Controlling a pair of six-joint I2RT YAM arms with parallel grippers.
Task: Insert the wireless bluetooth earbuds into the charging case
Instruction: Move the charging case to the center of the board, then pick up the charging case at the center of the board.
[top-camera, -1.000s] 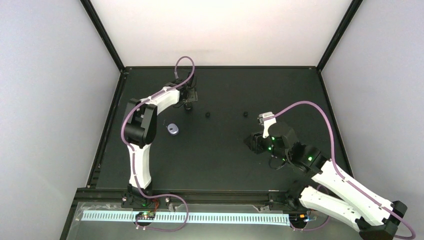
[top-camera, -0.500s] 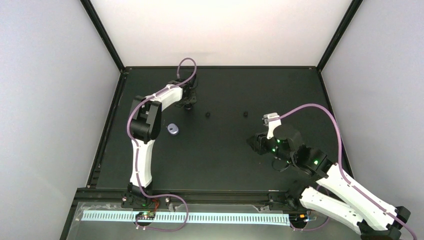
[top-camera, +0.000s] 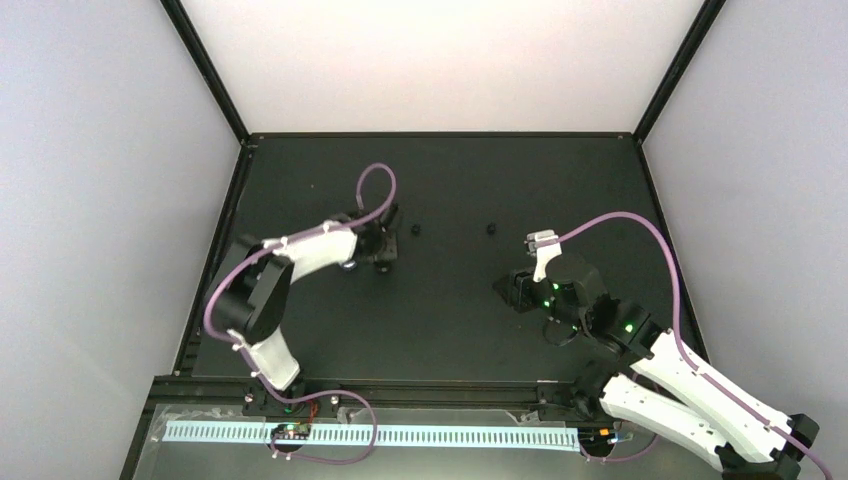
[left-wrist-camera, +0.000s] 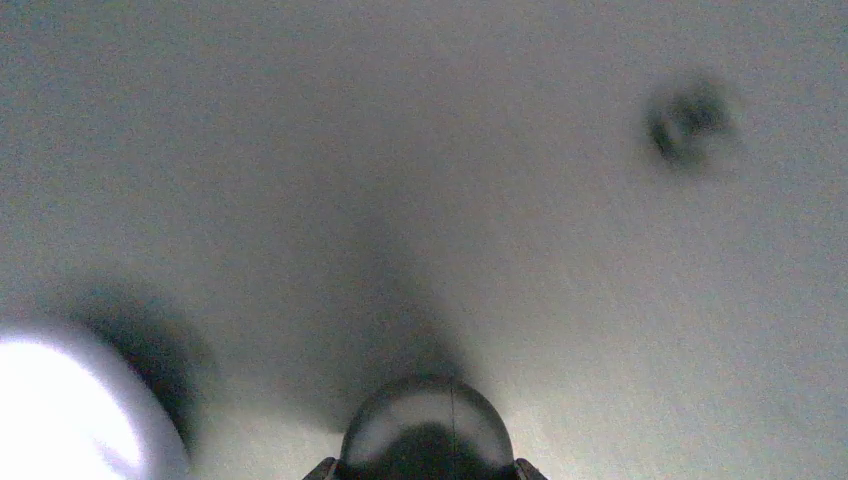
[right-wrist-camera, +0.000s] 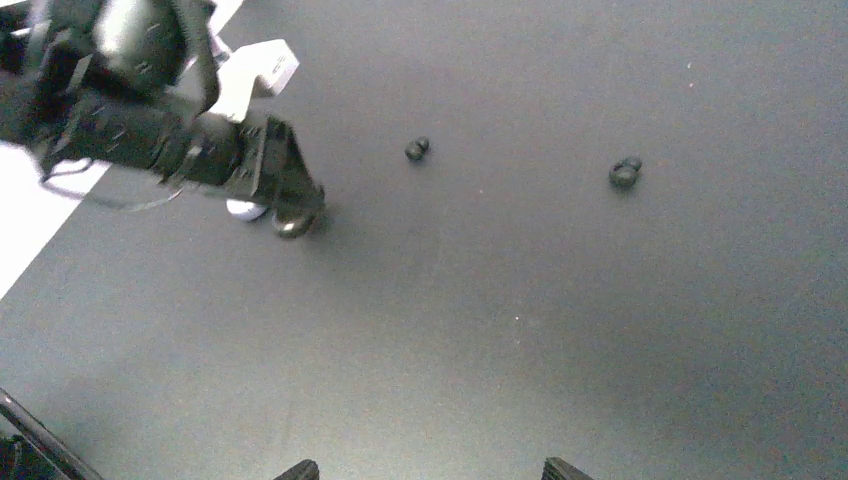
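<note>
Black surface (top-camera: 450, 340) | left claw (top-camera: 381, 258) clenched on dark rounded charging case (left-wrist-camera: 427, 430) | right claw (right-wrist-camera: 430, 470) released | black earbud (top-camera: 415, 230) right of left claw, second earbud (top-camera: 491, 228) farther right

Worktop (top-camera: 450, 330): matte black, flat, faint pale specks.
Back wall (top-camera: 440, 60): white, brightly lit.
Side walls, left (top-camera: 90, 250) and right (top-camera: 770, 200): pale grey.
Frame struts (top-camera: 205, 70): black, two, slanting up from the worktop's far corners.
Light strip (top-camera: 400, 434): pale, slotted, along the near edge.
Circuit board (top-camera: 290, 432): small, on the strip's left part.
</note>
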